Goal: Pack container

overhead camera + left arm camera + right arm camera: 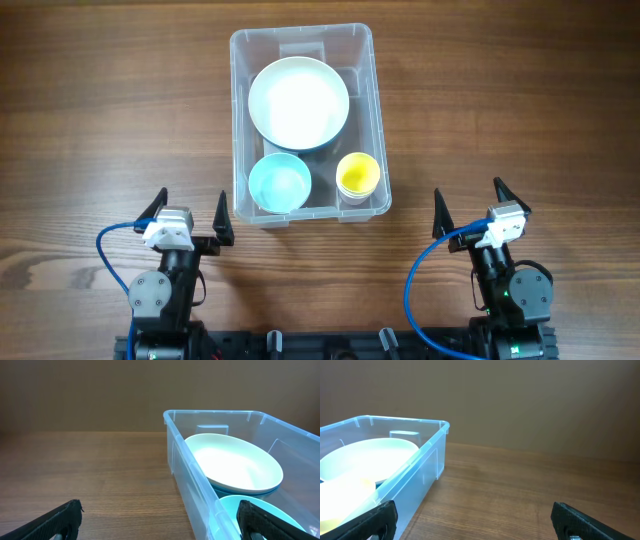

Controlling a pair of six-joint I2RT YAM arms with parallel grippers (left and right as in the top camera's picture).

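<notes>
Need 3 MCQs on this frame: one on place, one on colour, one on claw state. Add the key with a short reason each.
1. Where is the cup relative to the tub?
A) left of it
B) inside, near-right corner
C) behind it

2. The small bowl beside the cup is:
A) red
B) black
C) light blue

3. The left claw and right claw are:
A) both open, empty
B) both shut
C) left shut on the cup

Key:
1 B, as overhead shows the cup inside the wall at that corner.
2 C, as its inside is pale blue.
3 A, as both pairs of fingers are spread with nothing between them.
</notes>
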